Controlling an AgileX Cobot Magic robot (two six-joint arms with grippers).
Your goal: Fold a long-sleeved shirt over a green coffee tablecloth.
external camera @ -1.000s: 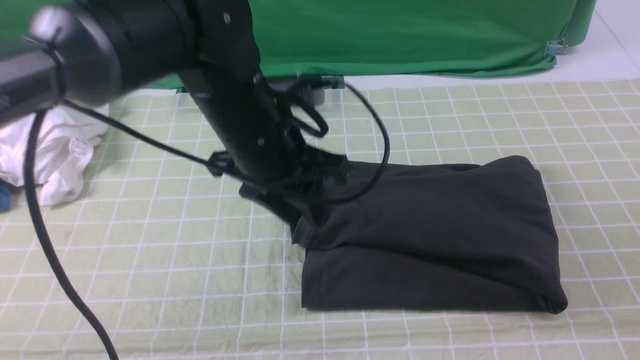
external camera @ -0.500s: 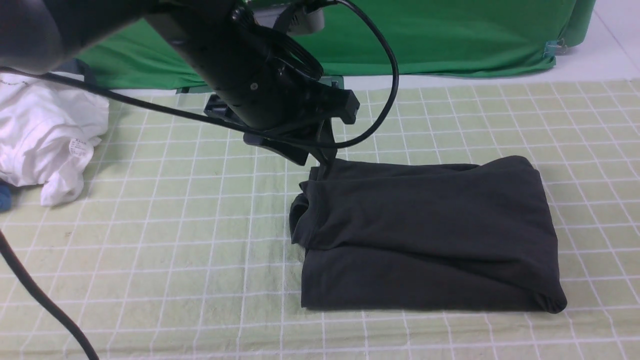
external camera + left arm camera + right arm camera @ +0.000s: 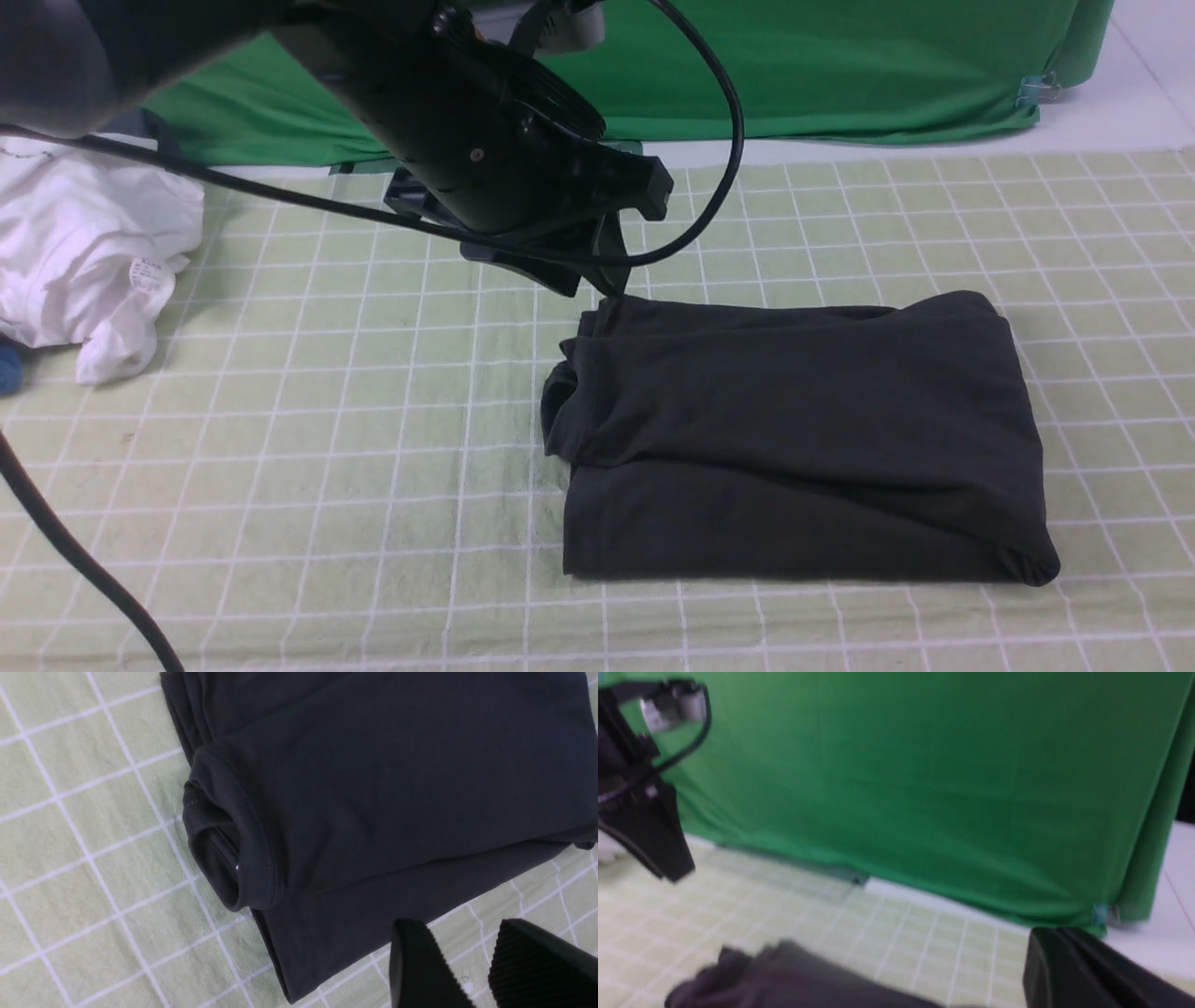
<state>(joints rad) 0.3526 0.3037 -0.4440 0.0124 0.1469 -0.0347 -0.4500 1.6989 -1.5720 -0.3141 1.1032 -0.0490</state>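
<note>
On the green coffee tablecloth (image 3: pixel 280 420), folded long-sleeved shirt (image 3: pixel 794 439) lying flat right of centre, left gripper (image 3: pixel 472 970) well above its left end, jaws slightly apart, empty; right gripper (image 3: pixel 1087 970) closed, empty.

The front view looks forward and down from the robot's side over the folded long-sleeved shirt (image 3: pixel 794 439) on the green coffee tablecloth (image 3: pixel 280 448), toward the green backdrop (image 3: pixel 840 65) behind the shirt. The left wrist view looks almost straight down, well above the shirt's collar end (image 3: pixel 373 788). The right wrist view faces the backdrop; it is blurred, so its height is uncertain. All three share the shirt and tablecloth.
</note>
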